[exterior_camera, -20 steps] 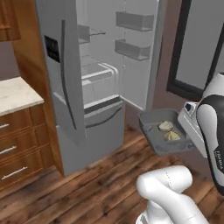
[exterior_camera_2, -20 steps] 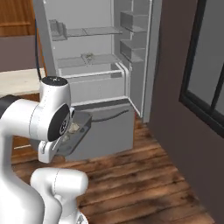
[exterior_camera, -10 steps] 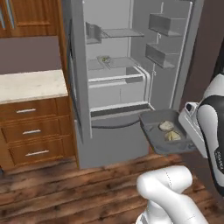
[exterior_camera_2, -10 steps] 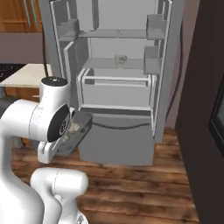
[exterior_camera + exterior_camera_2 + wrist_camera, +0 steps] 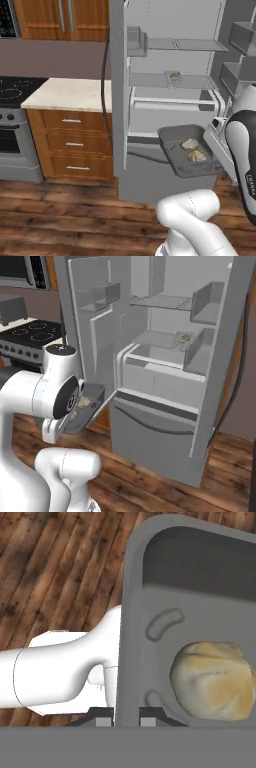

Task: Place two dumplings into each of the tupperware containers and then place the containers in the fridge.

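- Two pale beige rounded dumplings (image 5: 193,149) lie side by side inside a shallow dark grey rectangular tupperware tray (image 5: 176,159), held level in the air above the wooden plank floor (image 5: 60,210).
- Two-finger gripper (image 5: 126,716) of the white arm: fingers (image 5: 102,714) drawn together, clamped on the tray's raised rim, one tip on each side of the wall. In the hand view one dumpling (image 5: 214,681) sits just inside that rim.
- Tray hangs just in front of the tall grey fridge (image 5: 165,105), near the lower drawer front, apart from it.
- Fridge doors stand open; white interior, clear glass shelves.
- One small object (image 5: 174,76) rests on a middle shelf; too small to tell what it is.
- Wooden drawer cabinet with pale stone counter (image 5: 67,93) stands left of the fridge, a stove (image 5: 11,90) beyond it.
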